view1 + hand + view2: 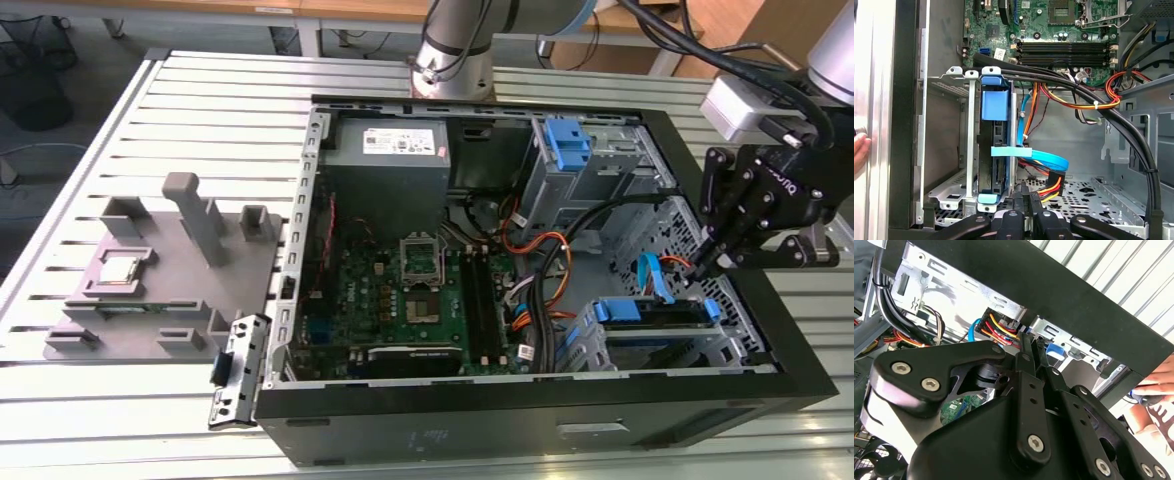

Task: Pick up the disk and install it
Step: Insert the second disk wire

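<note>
Well, the disk (992,150) sits edge-up in the metal drive cage (949,150) at the case's lower corner, its bright blue carrier tab (650,311) showing in the exterior view; I cannot read any label on it from here, and I will not quote print elsewhere. My gripper (722,262) hovers just above the cage's right end in the exterior view — black, jointed fingers (1024,200) pressed together, pinching nothing. A flat blue data cable (1046,157) and a bundle of red, yellow and orange power wires (1046,187) crowd the space just beside the disk. Thick black cables (1104,110) arc across the green motherboard (400,290). The case (534,420) is black outside, perforated grey steel within — it lies on a slatted aluminium table (80,390). A hand (860,150) rests at the case's outer wall.
</note>
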Controlling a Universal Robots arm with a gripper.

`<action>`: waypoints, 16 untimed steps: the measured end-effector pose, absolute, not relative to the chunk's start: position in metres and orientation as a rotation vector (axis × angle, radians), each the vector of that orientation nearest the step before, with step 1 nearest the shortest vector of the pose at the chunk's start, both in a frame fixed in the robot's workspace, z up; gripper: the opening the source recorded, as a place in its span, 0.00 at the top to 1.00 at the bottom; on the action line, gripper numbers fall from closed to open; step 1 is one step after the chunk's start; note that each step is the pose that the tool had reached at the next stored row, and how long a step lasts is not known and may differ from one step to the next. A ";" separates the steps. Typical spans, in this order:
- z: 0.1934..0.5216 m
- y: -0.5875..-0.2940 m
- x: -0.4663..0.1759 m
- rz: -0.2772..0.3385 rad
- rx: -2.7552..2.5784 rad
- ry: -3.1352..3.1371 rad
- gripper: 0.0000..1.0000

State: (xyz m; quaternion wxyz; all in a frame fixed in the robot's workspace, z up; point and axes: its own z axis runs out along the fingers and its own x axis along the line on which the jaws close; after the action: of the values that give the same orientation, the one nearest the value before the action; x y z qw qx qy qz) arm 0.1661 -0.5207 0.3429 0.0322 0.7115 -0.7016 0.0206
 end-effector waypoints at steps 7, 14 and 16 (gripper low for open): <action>0.343 -0.526 0.161 0.074 2.196 -2.166 0.84; 0.343 -0.532 0.152 0.097 2.205 -2.176 0.84; 0.343 -0.534 0.149 0.102 2.208 -2.179 0.84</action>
State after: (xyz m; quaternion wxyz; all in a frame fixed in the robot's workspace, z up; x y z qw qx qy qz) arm 0.1494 -0.5336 0.3428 0.0192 0.7113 -0.7019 0.0330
